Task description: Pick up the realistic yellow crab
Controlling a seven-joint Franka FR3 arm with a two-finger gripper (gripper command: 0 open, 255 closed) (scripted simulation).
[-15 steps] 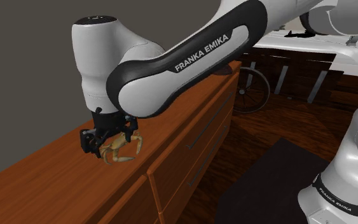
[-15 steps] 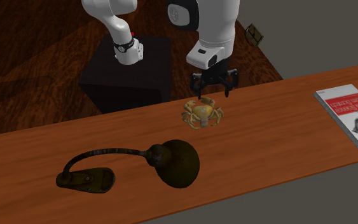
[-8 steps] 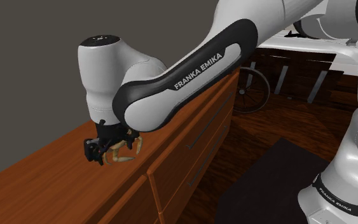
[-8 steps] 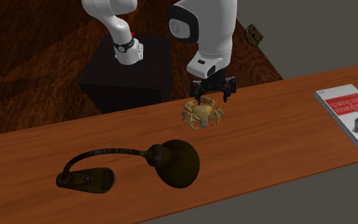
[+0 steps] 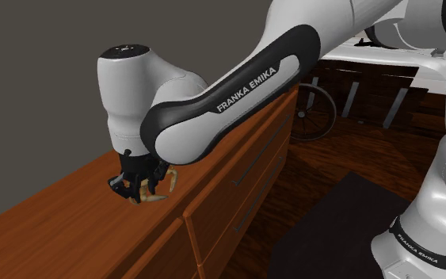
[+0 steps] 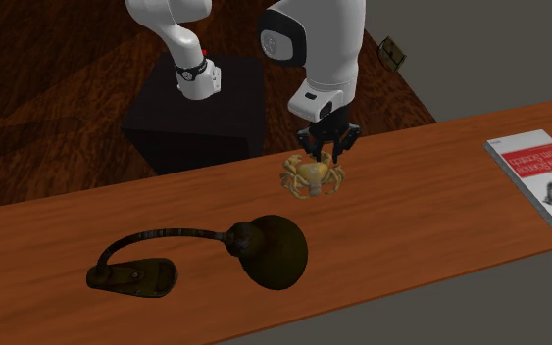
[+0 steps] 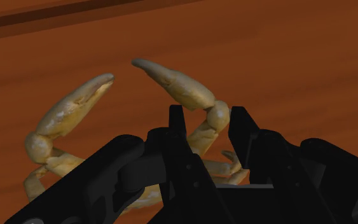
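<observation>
Atop wooden dresser (image 5: 55, 226), claw (image 6: 328, 155) tight on 1 limb of yellow crab (image 6: 311, 177).

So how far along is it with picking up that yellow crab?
Done, it seems: the reach, since the gripper is down at the crab on the wooden top. In hand: the grasp, as the fingers appear to clasp one claw arm. Left: the lift, because the crab sits on the wood.
</observation>
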